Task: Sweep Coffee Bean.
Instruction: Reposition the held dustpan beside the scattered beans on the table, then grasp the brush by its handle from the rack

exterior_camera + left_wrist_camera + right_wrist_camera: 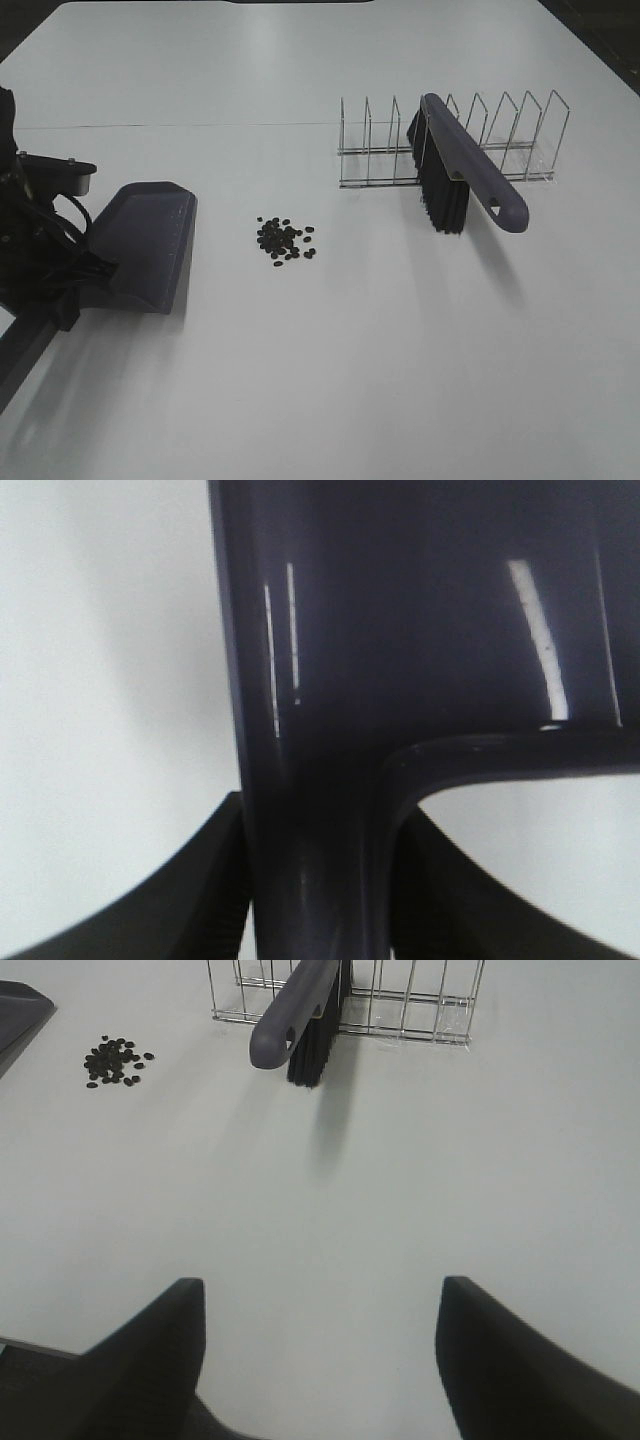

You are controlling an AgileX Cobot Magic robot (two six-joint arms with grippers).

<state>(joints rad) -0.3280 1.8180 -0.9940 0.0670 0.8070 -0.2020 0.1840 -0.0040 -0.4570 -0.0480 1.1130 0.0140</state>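
Roughly thirty dark coffee beans (pixel 285 240) are seen in one small cluster on the white bench (pixel 350 380). They lie near the open lip of the purple dustpan (pixel 150 245), not touching it. The dustpan handle is clamped by the left tool (pixel 320 900), jaws closed on it, and the beans lie beyond the pan's mouth from that tool. The right tool (pixel 320 1290) is held empty, jaws apart, over bare bench, well apart from the beans. A purple brush (pixel 470 165) is leaned in a wire rack (pixel 505 150), bristles down.
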